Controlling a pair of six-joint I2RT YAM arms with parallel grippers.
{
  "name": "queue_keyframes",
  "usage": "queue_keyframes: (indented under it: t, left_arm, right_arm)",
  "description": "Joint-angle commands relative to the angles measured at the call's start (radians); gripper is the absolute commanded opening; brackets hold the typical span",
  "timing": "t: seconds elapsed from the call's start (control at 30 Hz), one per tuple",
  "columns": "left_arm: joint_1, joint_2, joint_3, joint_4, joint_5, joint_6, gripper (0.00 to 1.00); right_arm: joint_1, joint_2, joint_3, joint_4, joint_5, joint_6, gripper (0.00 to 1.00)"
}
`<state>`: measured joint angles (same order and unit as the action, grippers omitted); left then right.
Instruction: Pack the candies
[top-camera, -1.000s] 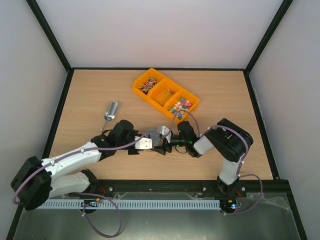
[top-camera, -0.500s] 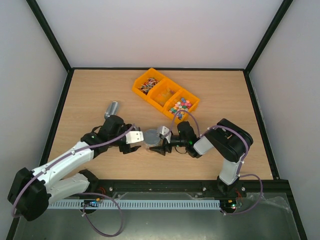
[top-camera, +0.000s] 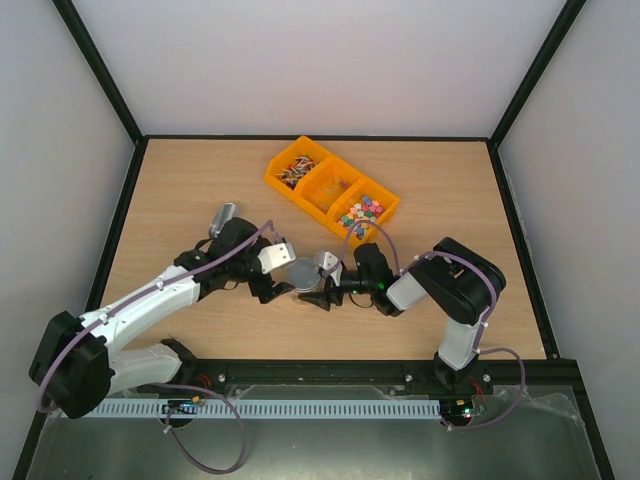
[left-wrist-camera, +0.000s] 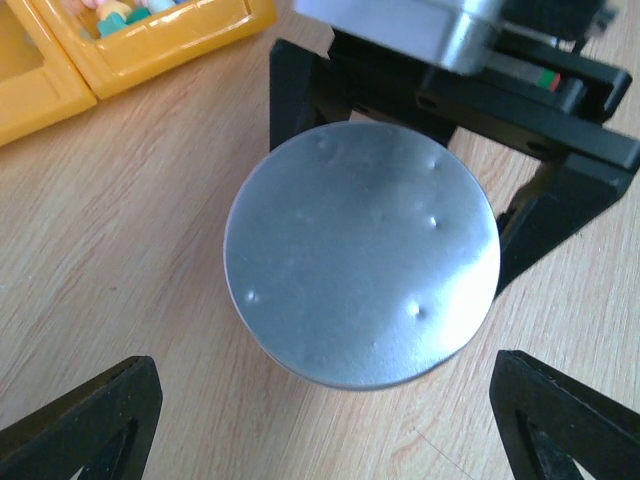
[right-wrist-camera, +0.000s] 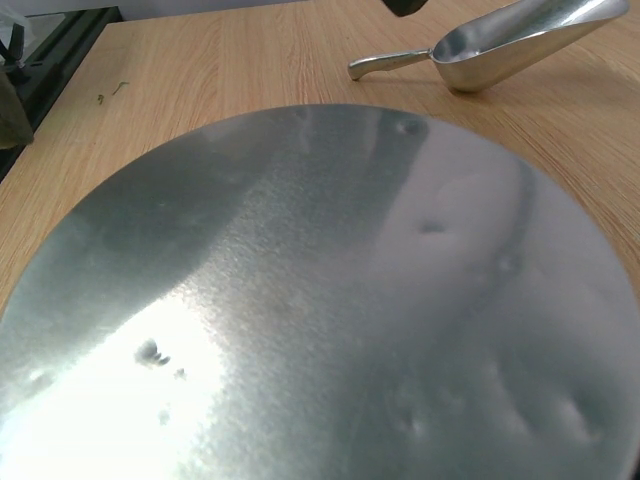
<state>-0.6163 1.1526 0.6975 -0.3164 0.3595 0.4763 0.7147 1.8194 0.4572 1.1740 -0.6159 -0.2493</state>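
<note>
The step looks like getting the round tin (top-camera: 302, 273) open. It stands on the table (top-camera: 180, 200) at lower centre of the top view. The right tool (top-camera: 314, 286) appears to grip it: in the left wrist view its black fingers press the tin's upper-left and right edges. The left tool (left-wrist-camera: 322, 425) is spread wide, its tips at the bottom corners of its own view, clear of the tin. It should probably centre over the lid, close on the rim rather than the smooth dented top, then lift straight so the tin does not twist loose.

The candies (top-camera: 362, 212) lie in an orange three-part tray (top-camera: 272, 180) at upper centre. Red-white-dark pieces fill the upper-left part, amber ones the middle and pastel cubes the lower right. The scoop (top-camera: 222, 217) lies left of the tray.
</note>
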Motion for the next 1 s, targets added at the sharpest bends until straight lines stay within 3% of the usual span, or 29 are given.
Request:
queue_keyframes:
  t: [0.0,0.97]
  left_arm:
    - [0.016,0.024,0.049,-0.016,0.025,-0.058,0.93]
    - [-0.066,0.172,0.067,0.125,0.001,-0.086,0.96]
  right_arm:
    - [0.005,0.023,-0.013,0.009,-0.006,0.000,0.45]
    - [0.003,0.055,0.016,0.011,-0.012,0.007,0.46]
